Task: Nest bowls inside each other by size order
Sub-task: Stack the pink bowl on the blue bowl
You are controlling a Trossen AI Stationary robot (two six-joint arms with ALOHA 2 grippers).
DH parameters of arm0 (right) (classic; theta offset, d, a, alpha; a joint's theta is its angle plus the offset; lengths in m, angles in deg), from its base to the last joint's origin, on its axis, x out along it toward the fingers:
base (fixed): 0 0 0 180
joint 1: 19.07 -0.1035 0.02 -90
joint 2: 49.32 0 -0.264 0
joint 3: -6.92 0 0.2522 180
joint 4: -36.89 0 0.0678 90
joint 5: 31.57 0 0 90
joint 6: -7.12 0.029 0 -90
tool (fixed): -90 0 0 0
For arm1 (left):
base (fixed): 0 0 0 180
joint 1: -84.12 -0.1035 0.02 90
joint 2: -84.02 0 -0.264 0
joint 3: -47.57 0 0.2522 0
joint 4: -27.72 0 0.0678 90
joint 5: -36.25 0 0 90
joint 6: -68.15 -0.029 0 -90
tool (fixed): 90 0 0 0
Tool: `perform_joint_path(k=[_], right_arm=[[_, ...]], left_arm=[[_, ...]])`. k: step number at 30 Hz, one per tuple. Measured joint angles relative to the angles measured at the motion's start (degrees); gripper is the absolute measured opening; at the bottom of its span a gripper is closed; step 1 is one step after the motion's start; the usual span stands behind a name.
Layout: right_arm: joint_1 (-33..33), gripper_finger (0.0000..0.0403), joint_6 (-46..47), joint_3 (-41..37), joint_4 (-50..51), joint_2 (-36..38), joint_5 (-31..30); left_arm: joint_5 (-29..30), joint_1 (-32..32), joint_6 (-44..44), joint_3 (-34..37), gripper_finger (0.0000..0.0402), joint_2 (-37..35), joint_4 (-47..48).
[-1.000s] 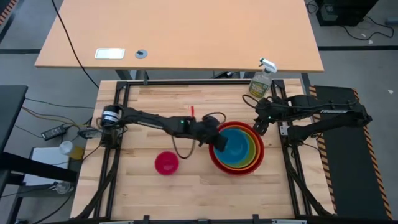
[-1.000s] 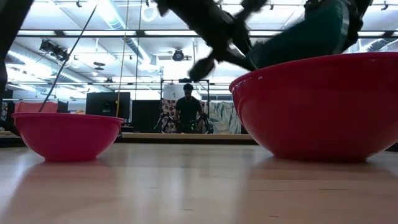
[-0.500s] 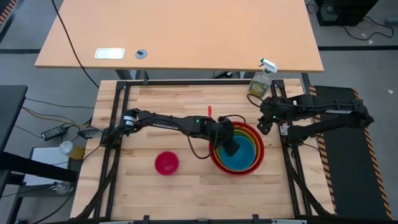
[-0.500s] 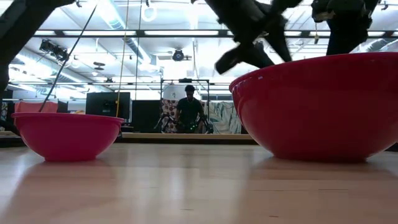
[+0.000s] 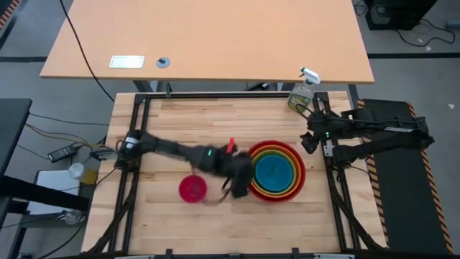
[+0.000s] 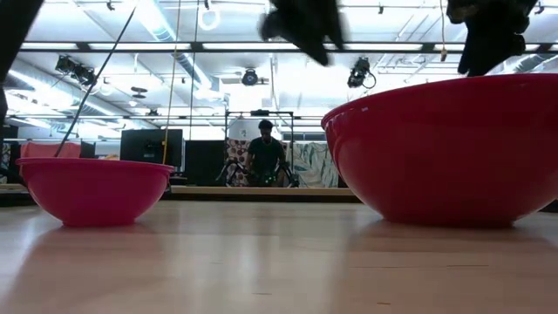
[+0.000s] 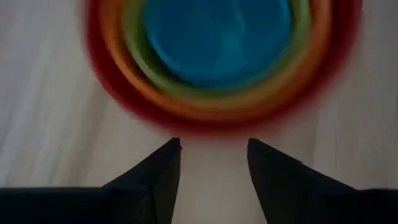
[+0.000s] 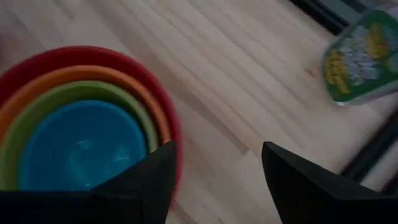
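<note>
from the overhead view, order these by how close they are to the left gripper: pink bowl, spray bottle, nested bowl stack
Left gripper, open, sits between the pink bowl and the stack.
1. Nested bowl stack: its red rim is right beside the gripper, toward the right arm.
2. Pink bowl: on the gripper's other side, standing alone.
3. Spray bottle: far corner, by the right gripper.

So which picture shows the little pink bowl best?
The low view: the pink bowl sits close and side-on, alone on the table. The high view shows it small from above, beside the left tool. The wrist views miss it.
</note>
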Motion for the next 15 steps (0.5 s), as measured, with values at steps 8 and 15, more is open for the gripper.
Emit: perform_joint_path(k=[8, 15], right_arm=[[-1.83, 0.024, -0.41, 0.0, -3.07, 0.31, 1.48], [-2.82, 0.024, -0.5, 0.0, -7.38, -0.68, 1.64]], left_arm=[[-9.65, 4.62, 4.08, 19.44, 0.0157, -8.31, 3.49], [-10.64, 3.26, 10.57, 41.21, 0.0153, -25.46, -8.07]])
